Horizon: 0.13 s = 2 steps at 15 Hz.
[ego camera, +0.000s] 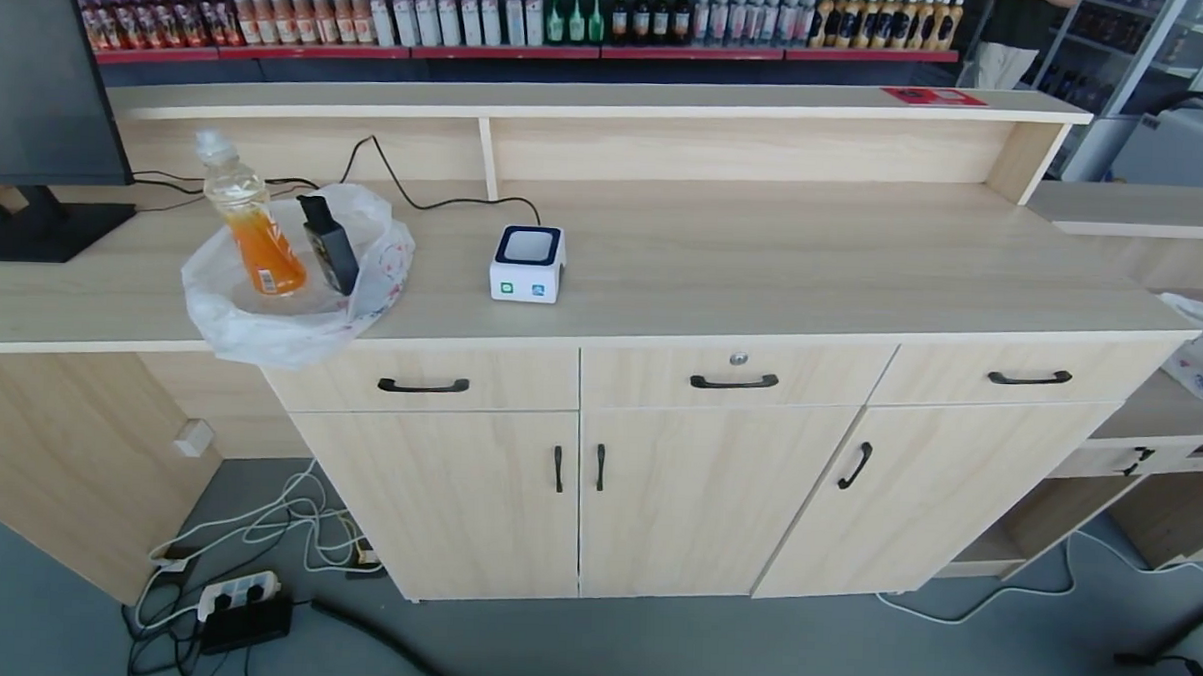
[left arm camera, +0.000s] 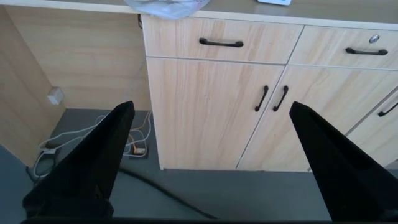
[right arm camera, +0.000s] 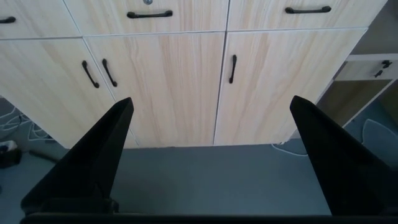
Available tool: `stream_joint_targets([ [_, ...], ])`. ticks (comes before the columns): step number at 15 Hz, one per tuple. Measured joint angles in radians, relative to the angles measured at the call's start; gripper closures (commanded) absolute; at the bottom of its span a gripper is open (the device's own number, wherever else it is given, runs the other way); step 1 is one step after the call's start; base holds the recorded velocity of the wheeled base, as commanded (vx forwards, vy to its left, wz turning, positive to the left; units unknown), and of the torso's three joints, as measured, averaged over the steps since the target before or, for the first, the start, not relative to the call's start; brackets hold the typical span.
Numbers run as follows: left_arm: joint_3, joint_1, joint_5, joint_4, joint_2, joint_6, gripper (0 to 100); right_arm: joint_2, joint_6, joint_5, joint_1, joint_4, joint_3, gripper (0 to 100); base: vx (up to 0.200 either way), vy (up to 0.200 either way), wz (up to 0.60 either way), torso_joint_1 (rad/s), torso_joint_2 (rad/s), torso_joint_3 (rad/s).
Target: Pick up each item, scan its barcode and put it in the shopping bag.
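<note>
Surface (ego camera: pixel 765 254) sat above and beyond left end effector (left arm camera: pixel 211 106) and right end effector (right arm camera: pixel 211 99). On it: shopping bag (ego camera: pixel 251 336) overhanging the edge on the left end effector's side, scanner (ego camera: pixel 527 263) near it, monitor stand (ego camera: pixel 50 229), cable (ego camera: pixel 436 204).

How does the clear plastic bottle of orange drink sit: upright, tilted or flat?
Tilted: the clear plastic bottle of orange drink has its base in the white plastic shopping bag, cap leaning left.

Orange-drink bottle (ego camera: pixel 250 221) and a dark, perhaps boxy, item (ego camera: pixel 328 241) lean in the white shopping bag (ego camera: pixel 292 322), up ahead of the left gripper (left arm camera: pixel 211 107).
</note>
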Motion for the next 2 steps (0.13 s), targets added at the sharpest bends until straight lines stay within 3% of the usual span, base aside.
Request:
stream_joint_targets([
  [2, 0.0, 0.0, 0.0, 0.0, 0.0, 0.0, 0, 0.0, 0.0, 0.0, 0.0, 0.0, 0.0, 0, 0.0, 0.0, 0.0, 0.0, 0.0, 0.0],
])
